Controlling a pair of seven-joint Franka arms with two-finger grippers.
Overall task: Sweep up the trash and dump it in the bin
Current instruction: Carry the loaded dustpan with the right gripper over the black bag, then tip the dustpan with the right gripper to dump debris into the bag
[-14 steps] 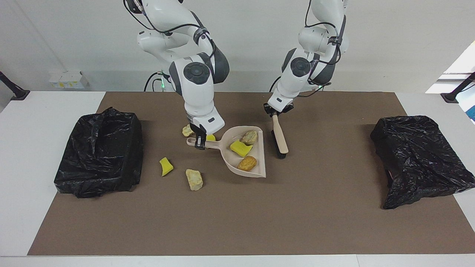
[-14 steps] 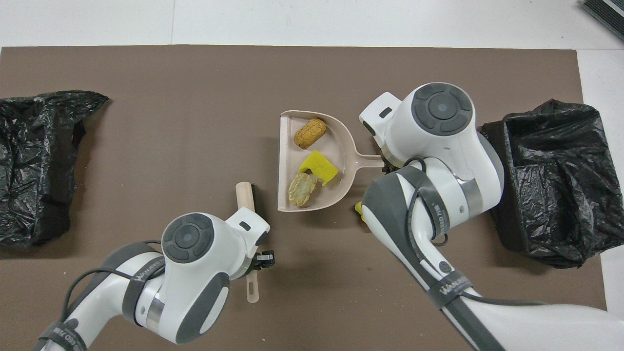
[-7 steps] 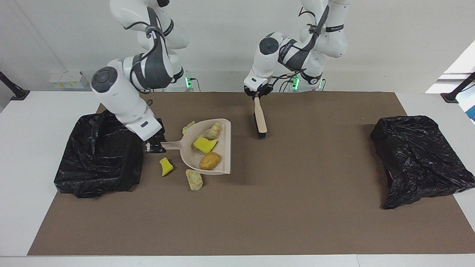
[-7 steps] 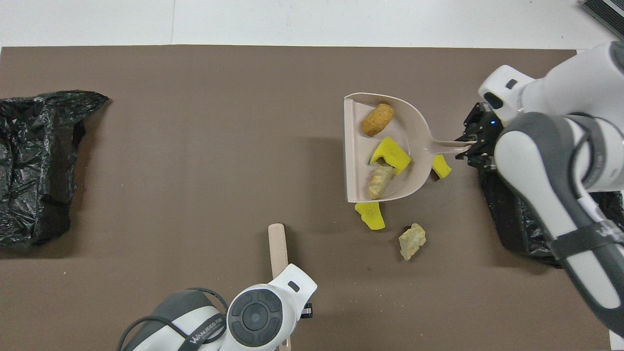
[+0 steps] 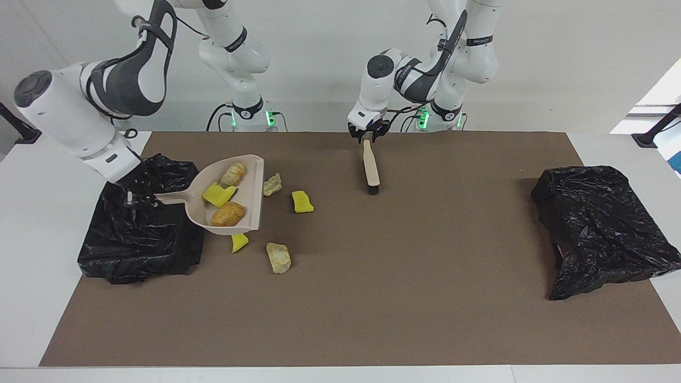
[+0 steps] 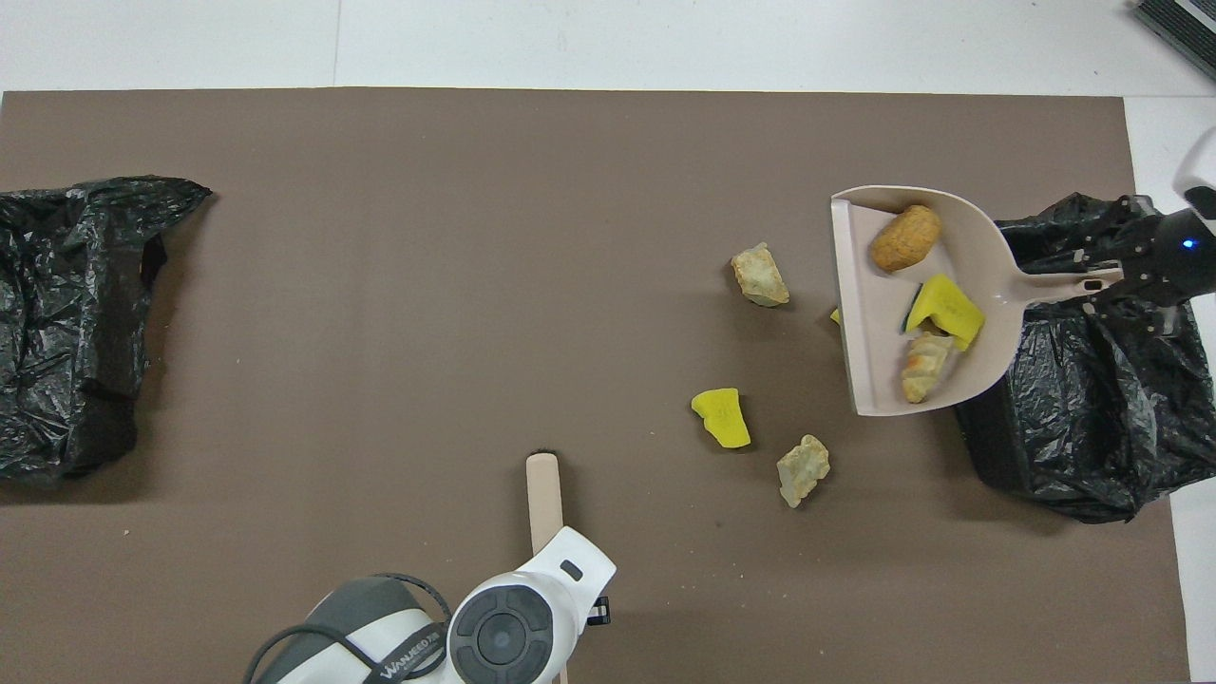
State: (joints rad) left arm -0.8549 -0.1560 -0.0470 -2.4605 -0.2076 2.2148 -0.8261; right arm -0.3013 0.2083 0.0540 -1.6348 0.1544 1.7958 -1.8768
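Note:
My right gripper (image 5: 139,198) is shut on the handle of the pinkish-beige dustpan (image 5: 250,191) and holds it raised beside the black bin (image 5: 143,239), the gripper itself over the bin. In the pan lie a yellow sponge chunk (image 5: 218,194), a beige lump (image 5: 233,173) and the orange-brown lump (image 5: 229,214). On the mat lie a beige lump (image 5: 273,184), a yellow chunk (image 5: 302,201), a second yellow chunk (image 5: 239,242) partly under the pan, and a second beige lump (image 5: 279,257). My left gripper (image 5: 367,135) is letting go of the brush (image 5: 371,170), bristles down.
A second black bag-lined bin (image 5: 601,229) stands at the left arm's end of the brown mat. In the overhead view the dustpan (image 6: 974,256) overlaps the edge of the bin (image 6: 1092,418) at the right arm's end, and the brush handle (image 6: 543,484) pokes out from under the left arm.
My right arm has carried the dustpan with three bits from the table's middle toward the bin at its end. My left arm has drawn the brush back toward the robots.

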